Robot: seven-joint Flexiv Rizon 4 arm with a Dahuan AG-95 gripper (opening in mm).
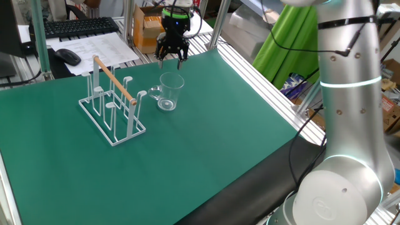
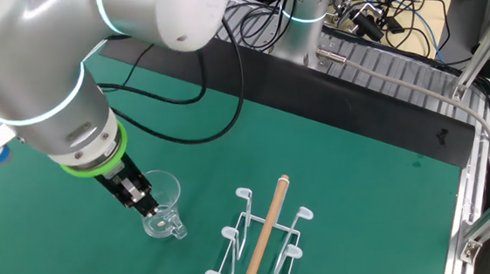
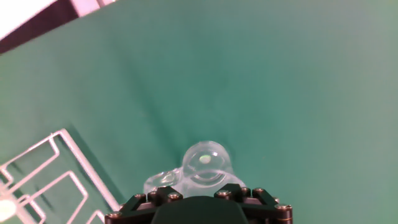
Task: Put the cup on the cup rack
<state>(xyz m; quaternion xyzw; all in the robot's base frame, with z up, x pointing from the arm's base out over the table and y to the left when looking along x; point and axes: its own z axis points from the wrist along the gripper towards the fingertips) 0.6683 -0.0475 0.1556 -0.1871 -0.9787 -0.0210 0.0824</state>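
The clear glass cup stands upright on the green mat, its handle pointing towards the white wire cup rack just to its left. The gripper hangs above the cup's far rim, with its jaws apart and nothing between them. In the other fixed view the gripper is just over the cup, beside the rack. The hand view looks down on the cup, with the rack's base at lower left; the gripper's fingers show at the bottom of that view.
The rack's wooden rod runs along its top above the pegs. A keyboard, a mouse and papers lie beyond the mat's far left edge. Aluminium rails border the mat on the right. The arm's base stands at the near right.
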